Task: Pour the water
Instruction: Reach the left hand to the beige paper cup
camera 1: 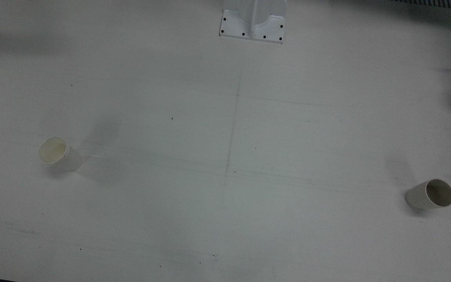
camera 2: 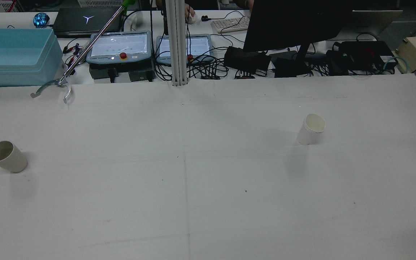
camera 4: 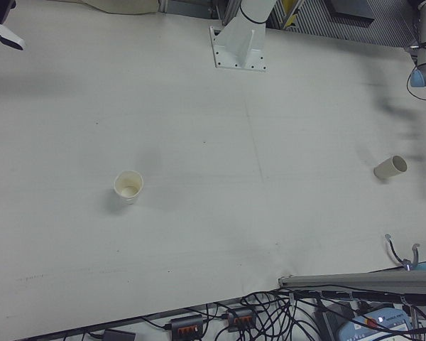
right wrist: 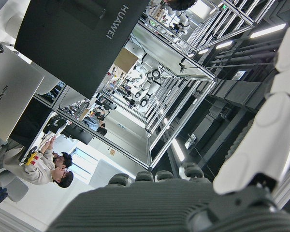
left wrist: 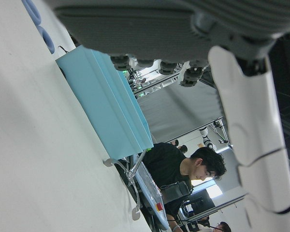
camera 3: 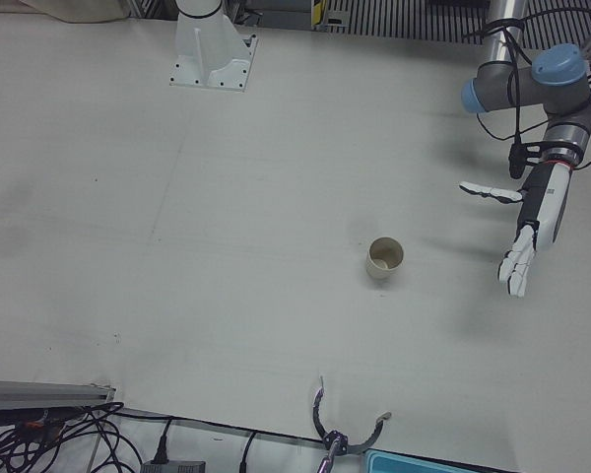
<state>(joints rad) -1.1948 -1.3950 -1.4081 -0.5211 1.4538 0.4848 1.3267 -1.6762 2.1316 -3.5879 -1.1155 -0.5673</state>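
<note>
The big white table (camera 2: pixel 208 202) holds two paper cups standing far apart. The left hand (camera 3: pixel 528 219) floats above the table near the tan cup (camera 3: pixel 384 258), fingers spread, holding nothing. The white cup (camera 4: pixel 128 186) stands alone. The right hand (camera 4: pixel 1 27) barely shows; it is open and empty.

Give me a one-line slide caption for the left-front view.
Left hand open above the table, apart from an upright beige cup; nothing grasped yet.

A blue bin (camera 2: pixel 14 56) sits beside a grabber tool (camera 2: pixel 85 50), 2 pendants (camera 2: pixel 119 48), a keyboard (camera 2: pixel 230 24) and a monitor (camera 2: pixel 294 21).
</note>
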